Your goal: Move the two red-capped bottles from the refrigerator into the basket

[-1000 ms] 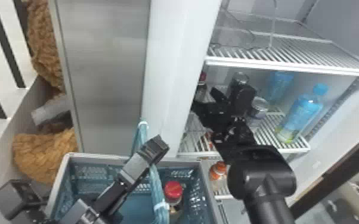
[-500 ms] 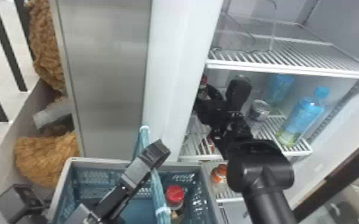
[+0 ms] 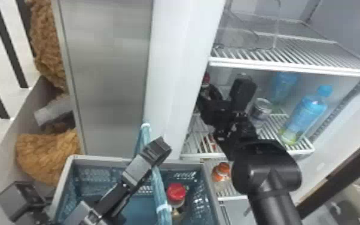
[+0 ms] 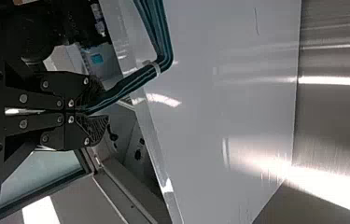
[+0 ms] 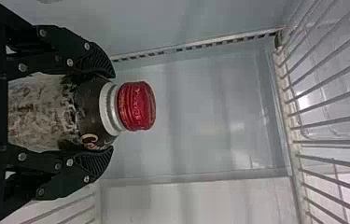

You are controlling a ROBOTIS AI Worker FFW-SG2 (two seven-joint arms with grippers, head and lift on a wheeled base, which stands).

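In the head view my right gripper is inside the refrigerator at the middle shelf, beside a red-capped bottle. The right wrist view has the right gripper shut on that bottle, one finger against each side below the red cap. A second red-capped bottle stands inside the blue basket, near its right side. Over the basket is my left gripper, at the handle. Seen from the left wrist, the left gripper is shut on the handle.
Right of my right arm, a can and blue bottles stand on the middle shelf. An orange-capped bottle is lower down. The wire shelf spans above. A white door edge rises behind the basket.
My right gripper's fingers have drawn in around the bottle, and the bottle's cap has shifted slightly right. The left gripper has stayed at the handle with little movement.
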